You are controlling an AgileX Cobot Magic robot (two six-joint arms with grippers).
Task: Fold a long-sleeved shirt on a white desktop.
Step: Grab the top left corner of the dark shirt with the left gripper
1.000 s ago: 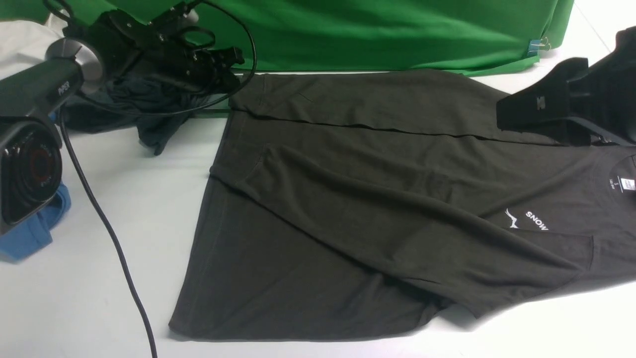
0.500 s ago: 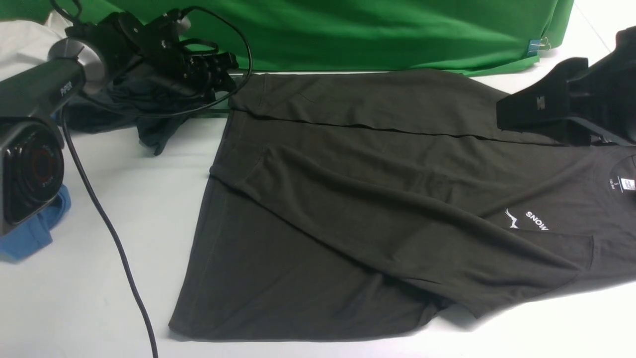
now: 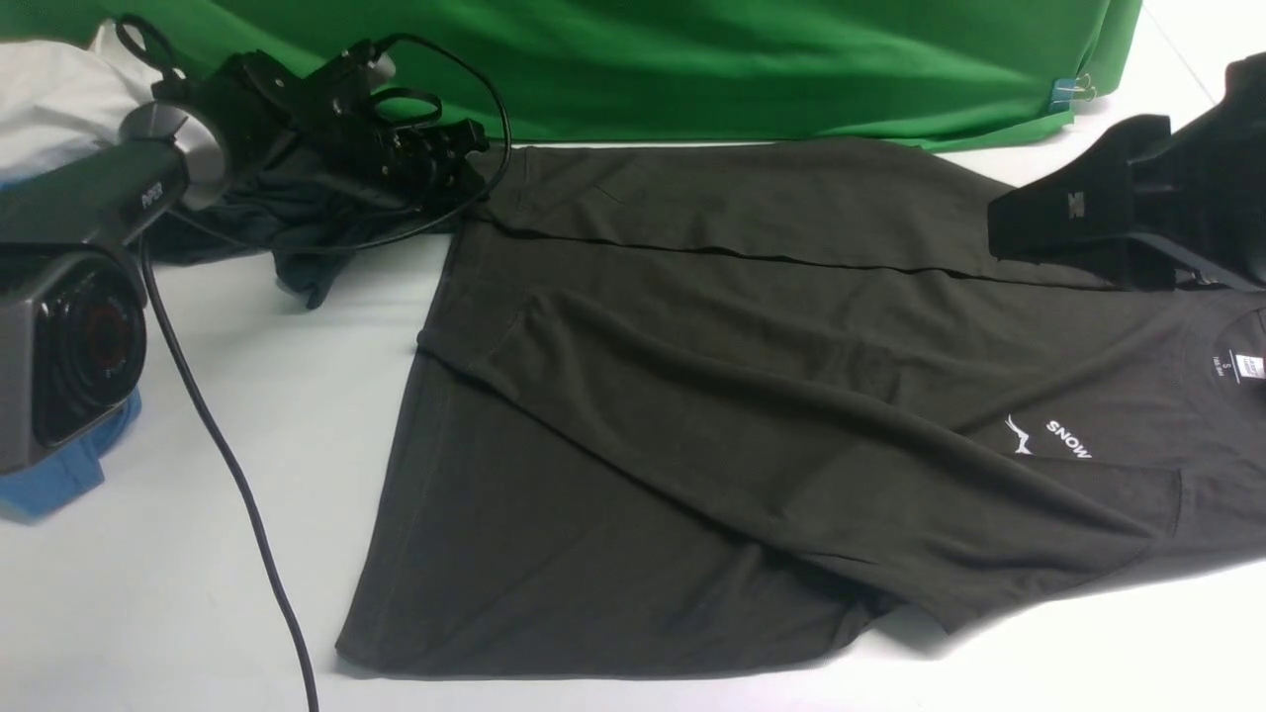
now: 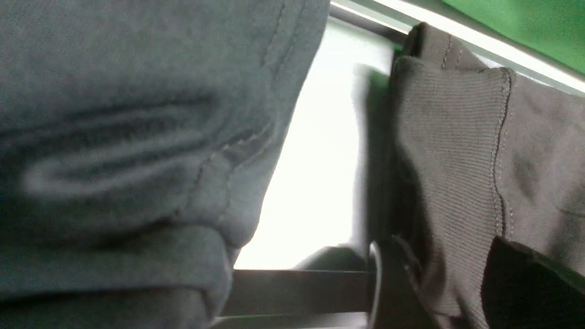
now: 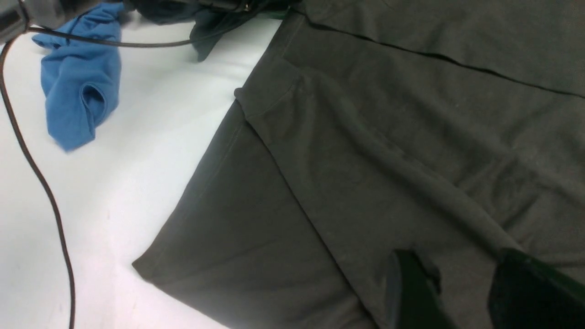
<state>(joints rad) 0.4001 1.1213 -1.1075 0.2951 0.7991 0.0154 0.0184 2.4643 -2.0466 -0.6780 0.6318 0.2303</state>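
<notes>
Though the long-sleeved shirt [image 3: 692, 415] lies flat across the middle and right of the white desktop [image 3: 198, 593], hem toward the table's left edge and collar toward its right edge, the folding looks only partly done. Nearest the table's front edge, one sleeve [image 3: 791, 465] is laid slantwise over the body, its cuff ending near the hem. Farther back, the other side is turned in along a straight crease [image 3: 742, 252]. Both sleeves therefore seem tucked in, while the folds that would bring hem and collar together into a compact packet appear not yet made. Over the collar end hovers the right gripper [image 5: 457, 269], its fingers [image 5: 411, 292] apart and holding nothing. By the table's far edge, at the shirt's far hem corner, the left gripper [image 4: 445, 274] has a ribbed cuff [image 4: 457, 137] between partly parted fingers; whether they pinch it cannot be told.
</notes>
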